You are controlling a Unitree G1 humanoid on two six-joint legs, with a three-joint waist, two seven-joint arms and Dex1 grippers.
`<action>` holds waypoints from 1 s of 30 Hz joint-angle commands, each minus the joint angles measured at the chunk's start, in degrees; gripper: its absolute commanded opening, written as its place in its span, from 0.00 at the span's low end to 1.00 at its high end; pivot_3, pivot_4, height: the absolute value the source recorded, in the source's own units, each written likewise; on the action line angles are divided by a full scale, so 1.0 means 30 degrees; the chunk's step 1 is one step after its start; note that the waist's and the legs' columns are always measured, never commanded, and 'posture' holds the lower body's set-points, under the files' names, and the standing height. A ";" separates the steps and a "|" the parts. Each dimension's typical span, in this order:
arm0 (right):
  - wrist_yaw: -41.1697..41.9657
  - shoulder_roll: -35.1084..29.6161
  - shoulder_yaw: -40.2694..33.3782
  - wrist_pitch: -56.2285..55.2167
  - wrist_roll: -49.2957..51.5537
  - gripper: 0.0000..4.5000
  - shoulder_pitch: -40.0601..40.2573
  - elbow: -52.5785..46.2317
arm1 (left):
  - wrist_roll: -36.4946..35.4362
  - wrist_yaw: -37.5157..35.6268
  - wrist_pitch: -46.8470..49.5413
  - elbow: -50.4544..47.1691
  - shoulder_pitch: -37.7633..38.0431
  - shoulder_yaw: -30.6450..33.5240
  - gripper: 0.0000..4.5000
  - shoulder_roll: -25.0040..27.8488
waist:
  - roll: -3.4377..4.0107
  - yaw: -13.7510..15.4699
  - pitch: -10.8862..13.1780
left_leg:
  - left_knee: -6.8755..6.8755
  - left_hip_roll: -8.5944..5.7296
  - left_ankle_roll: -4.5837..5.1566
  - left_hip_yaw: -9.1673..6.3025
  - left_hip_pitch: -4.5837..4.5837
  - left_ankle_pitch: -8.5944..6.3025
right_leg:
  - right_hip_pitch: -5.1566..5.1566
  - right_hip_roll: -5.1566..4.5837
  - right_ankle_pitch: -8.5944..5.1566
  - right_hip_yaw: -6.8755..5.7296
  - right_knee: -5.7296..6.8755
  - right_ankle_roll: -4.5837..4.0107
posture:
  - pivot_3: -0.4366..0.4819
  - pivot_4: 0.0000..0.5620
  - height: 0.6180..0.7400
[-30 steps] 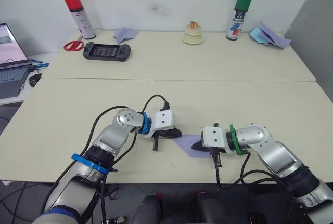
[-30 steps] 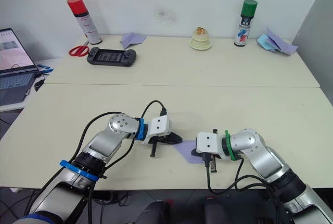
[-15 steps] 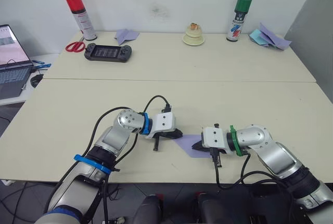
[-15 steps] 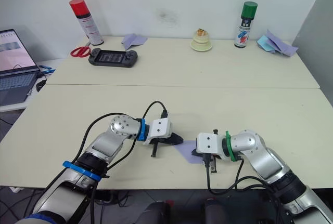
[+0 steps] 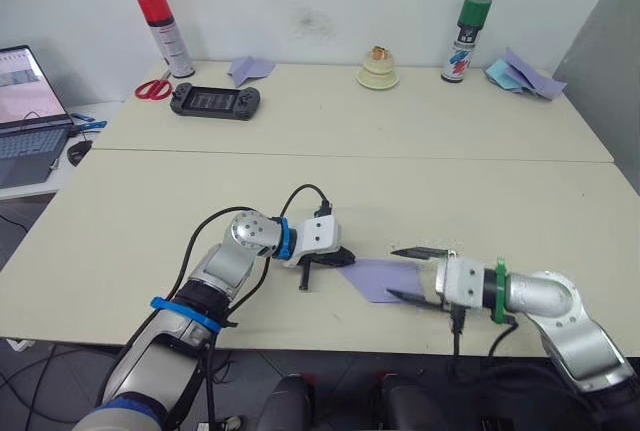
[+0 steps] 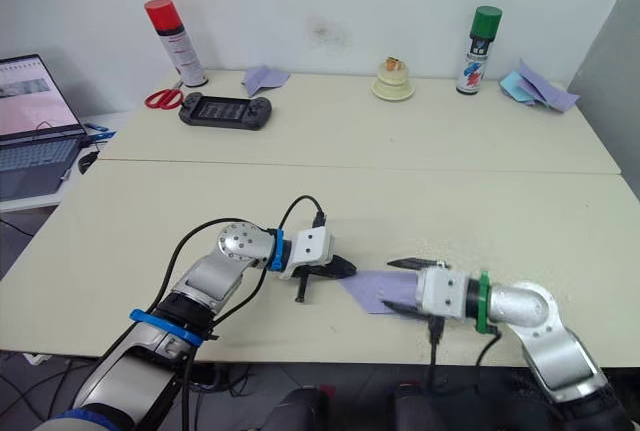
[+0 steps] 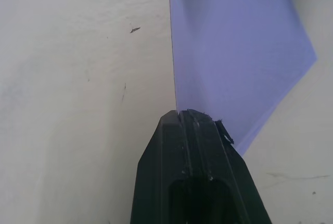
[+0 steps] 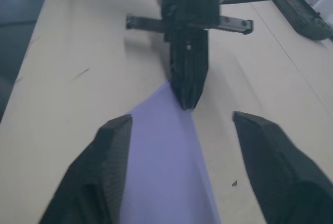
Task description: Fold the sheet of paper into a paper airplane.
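Near the front edge of the cream table (image 5: 120, 221), the lavender sheet of paper lay flat between the two grippers. The right gripper (image 5: 404, 272) had its black fingers spread wide apart, straddling the paper's right end (no contact could be made out). The left gripper (image 5: 343, 260) had its fingers pressed together on the paper's left tip. Far back stood a black game console (image 5: 214, 102), red-handled scissors (image 5: 152, 89), a red-capped spray can (image 5: 165, 32) and a green-capped spray can (image 5: 466, 37).
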 commanded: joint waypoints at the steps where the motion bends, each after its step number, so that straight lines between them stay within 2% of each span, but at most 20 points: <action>1: -0.0663 -0.0503 -0.0638 -0.3068 -0.0996 0.76 0.0483 0.0728 | 0.0707 -0.0315 0.0021 0.0912 0.0257 -0.0726 0.00 -0.0150 | -0.0003 -0.0011 -0.0007 | -0.0002 -0.0001 0.0000 0.0018 0.0012 0.0000 | 0.0006 0.0000 0.0000 -0.0002 -0.0001 0.0004 | 0.48 0.27 0.85; 5: -0.1268 -0.0829 -0.0602 -0.4956 -0.1749 0.76 0.0554 0.2300 | 0.0725 -0.0475 -0.0111 0.1062 0.0196 -0.0704 0.00 -0.0164 | -0.0004 -0.0006 -0.0010 | -0.0004 -0.0002 0.0000 0.0023 0.0019 0.0000 | 0.0011 0.0005 0.0001 0.0006 -0.0001 0.0003 | 0.48 0.27 0.85; 16: -0.2265 -0.0818 -0.0042 -0.6940 -0.3076 0.76 -0.1093 0.5202 | 0.0786 -0.0631 -0.0320 0.1396 0.0046 -0.0602 0.00 -0.0141 | -0.0003 -0.0012 -0.0011 | -0.0006 -0.0002 0.0000 0.0020 0.0028 0.0000 | 0.0025 0.0006 0.0004 0.0020 -0.0001 -0.0004 | 0.48 0.27 0.85; 30: -0.2105 0.1010 0.3040 -0.8245 -0.3956 0.76 -0.4226 0.7636 | 0.0544 -0.0937 -0.0566 0.0824 0.0080 -0.0627 0.00 -0.0424 | -0.0002 -0.0028 -0.0011 | -0.0011 -0.0006 0.0000 0.0005 0.0049 0.0000 | 0.0041 0.0006 0.0011 0.0027 -0.0001 -0.0017 | 0.48 0.27 0.85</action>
